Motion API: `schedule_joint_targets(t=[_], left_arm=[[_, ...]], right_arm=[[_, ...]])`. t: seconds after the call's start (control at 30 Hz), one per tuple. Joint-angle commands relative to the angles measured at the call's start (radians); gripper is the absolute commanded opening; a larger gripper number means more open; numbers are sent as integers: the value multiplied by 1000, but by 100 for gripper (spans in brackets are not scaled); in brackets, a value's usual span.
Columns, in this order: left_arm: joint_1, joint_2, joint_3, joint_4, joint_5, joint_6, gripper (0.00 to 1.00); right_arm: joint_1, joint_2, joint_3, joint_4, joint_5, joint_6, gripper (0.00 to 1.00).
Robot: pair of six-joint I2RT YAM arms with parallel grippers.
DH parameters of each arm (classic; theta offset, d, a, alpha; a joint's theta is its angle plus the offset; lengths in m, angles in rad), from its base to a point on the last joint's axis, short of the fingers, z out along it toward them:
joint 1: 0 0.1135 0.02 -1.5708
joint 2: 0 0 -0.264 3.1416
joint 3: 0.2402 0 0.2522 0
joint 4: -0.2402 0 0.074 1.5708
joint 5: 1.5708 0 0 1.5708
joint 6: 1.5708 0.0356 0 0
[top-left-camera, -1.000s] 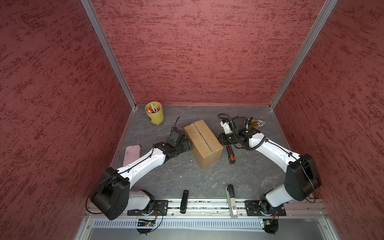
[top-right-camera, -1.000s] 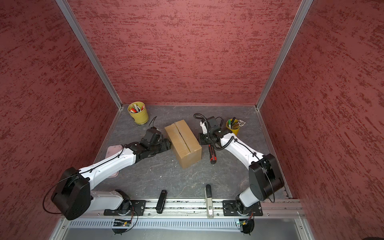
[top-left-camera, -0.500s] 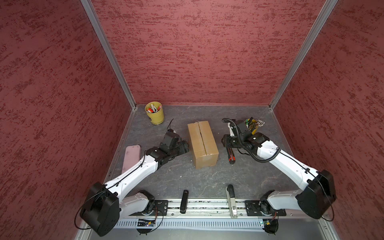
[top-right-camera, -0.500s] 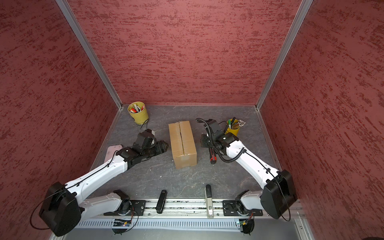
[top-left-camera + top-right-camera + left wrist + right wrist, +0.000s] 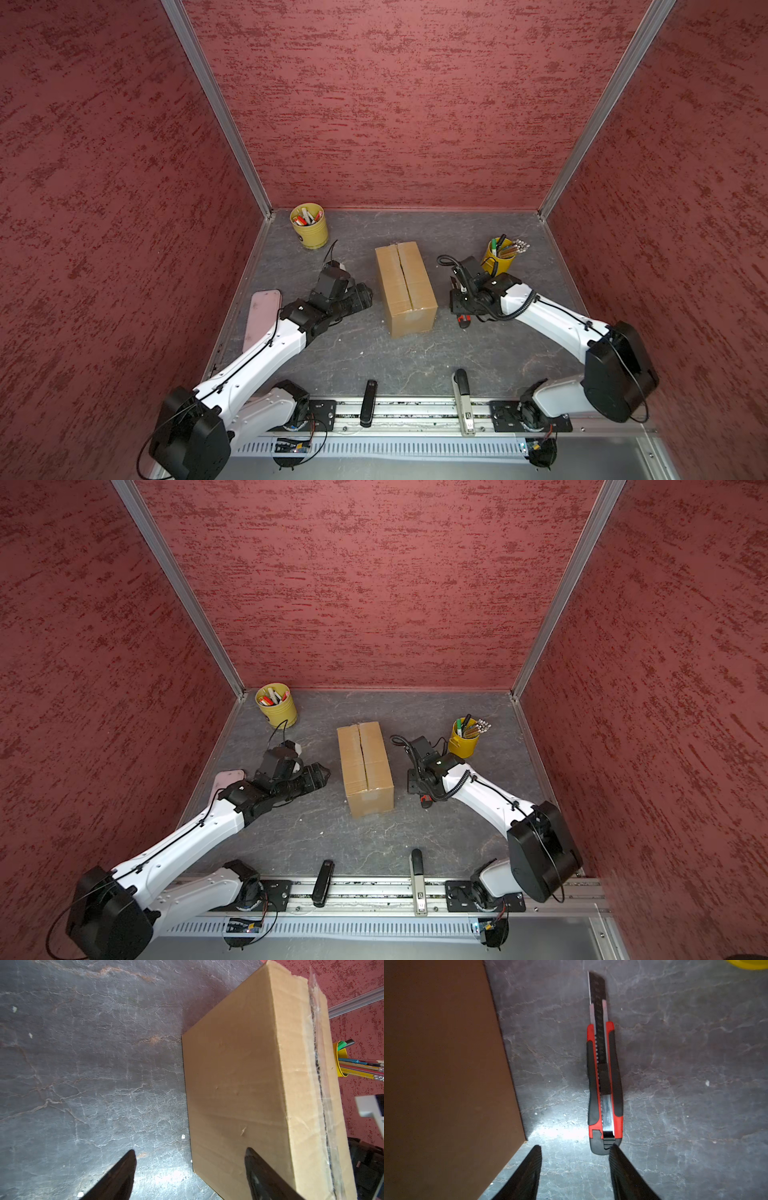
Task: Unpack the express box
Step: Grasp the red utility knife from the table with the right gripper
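Showing the express box between two unloaded arms, largest item first.

**Desk** (image 5: 374,365): dark and stone-patterned, it carried everything listed.

**Express box** (image 5: 405,286): it stood on the desk with its flaps down and one arm at each long side. The likely hazard was sliding. The carton looked light and nothing braced it, so a push or an upward pull on one flap would probably shift or tip it instead of opening it. Its long axis ran from the arms' base side toward the back wall, with the near end slewed slightly to the box's right. The seam (image 5: 404,274) followed that axis and faced up. The left wrist view showed a dark slit in it under clear tape, so the tape appeared to be whole.

**Left pincer** (image 5: 190,1151): it was just off the box's left long side and aimed at it. Its fingers were spread, held nothing and did not touch the box.

**Right pincer** (image 5: 574,1147): it was near the box's right side, with fingers apart and nothing between them.

**Utility knife** (image 5: 604,1076): it lay flat beside the box's right wall, parallel to it, with the blade extended. One fingertip (image 5: 618,1159) was at its butt, though contact could not be told. The bare blade could snag a cable or score the carton if it were swept.
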Motion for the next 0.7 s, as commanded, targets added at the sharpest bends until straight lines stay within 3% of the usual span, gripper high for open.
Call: schedule_joint_targets(t=[0.0,0.5,0.67], left_arm=[[8,-9,17,-26,-19,11,82],[6,5,56,-48,-39,-5,82],[4,5,71,-59,-48,-6,82]], right_arm=[[-24,36,-17,35,11,-17,55],[-93,167,-55,142,-37,-103,55],[-99,222,-42,148,-33,-119,47]])
